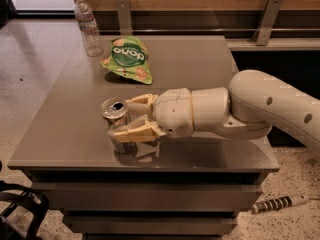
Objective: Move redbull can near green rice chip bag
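Note:
The redbull can (114, 115) stands upright on the grey table (60, 129) near its front edge, its silver top open. My gripper (121, 117) reaches in from the right, low over the table. Its two cream fingers (131, 132) lie on either side of the can and press against it. The green rice chip bag (127, 59) lies flat farther back on the table, well apart from the can.
A clear plastic water bottle (88, 25) stands at the table's back left corner. A wooden wall with metal brackets (264, 19) runs behind the table. My white arm (270, 109) spans the right side. A striped object (279, 204) lies on the floor at the right.

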### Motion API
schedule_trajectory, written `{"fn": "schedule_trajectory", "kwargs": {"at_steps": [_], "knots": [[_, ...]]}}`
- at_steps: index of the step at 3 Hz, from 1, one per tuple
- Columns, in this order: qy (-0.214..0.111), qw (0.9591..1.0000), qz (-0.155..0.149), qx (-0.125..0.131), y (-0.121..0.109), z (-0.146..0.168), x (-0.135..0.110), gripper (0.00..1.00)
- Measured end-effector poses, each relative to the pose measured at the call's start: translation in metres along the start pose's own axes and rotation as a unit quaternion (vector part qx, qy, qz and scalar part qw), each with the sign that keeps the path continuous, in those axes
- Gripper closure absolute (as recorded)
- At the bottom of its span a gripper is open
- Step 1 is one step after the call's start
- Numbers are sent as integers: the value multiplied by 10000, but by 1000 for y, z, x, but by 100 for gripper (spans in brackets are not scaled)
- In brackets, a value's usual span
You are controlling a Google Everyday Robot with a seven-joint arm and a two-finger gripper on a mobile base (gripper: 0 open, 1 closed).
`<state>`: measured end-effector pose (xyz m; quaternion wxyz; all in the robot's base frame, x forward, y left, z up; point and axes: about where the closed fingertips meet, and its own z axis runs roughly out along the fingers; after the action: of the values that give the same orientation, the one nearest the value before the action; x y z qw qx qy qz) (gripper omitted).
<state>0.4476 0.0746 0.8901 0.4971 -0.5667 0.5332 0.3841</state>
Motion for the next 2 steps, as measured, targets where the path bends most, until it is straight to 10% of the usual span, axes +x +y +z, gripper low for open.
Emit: {"fn": "schedule_trajectory", "kwargs": {"at_steps": [2], "knots": [[-56, 9993, 320, 200, -68, -36, -5, 100]]}}
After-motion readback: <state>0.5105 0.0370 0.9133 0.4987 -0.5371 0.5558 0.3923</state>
